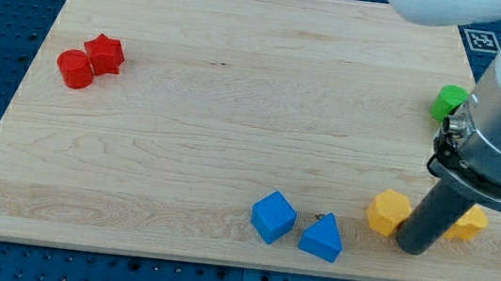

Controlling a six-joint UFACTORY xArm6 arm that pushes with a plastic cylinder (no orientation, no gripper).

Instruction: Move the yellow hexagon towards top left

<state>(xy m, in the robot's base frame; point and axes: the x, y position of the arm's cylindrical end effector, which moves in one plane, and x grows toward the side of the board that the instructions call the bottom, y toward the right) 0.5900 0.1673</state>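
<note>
In the camera view, the job is to send the yellow hexagon (388, 212) up and left across the wooden board (238, 82). It sits near the view's bottom right, touching or just beside the left side of the dark rod. A second yellow block (470, 223) shows on the rod's right, partly hidden, so its shape is unclear.

To push well, my tip (411, 247) should, in my judgement, stay at the hexagon's lower right face, so the push line runs through its middle toward the view's top left. Pushing from its present position would likely slide the hexagon up and left, clear of the blue cube (273, 217) and blue triangle (322, 238), which lie just to its left along the bottom edge. A steady, centred push should keep it from spinning off the tip. The diagonal path looks free of blocks; the red cylinder (75, 69) and red star (104, 53), touching each other, wait near the top left and need not be disturbed.

The arm comes in from the view's upper right, its pale bulky body covering that corner and part of a green block (448, 102). The rod points straight down, its lower end on the board between the 2 yellow blocks. There is no pincer on this arm, so nothing opens or closes.
</note>
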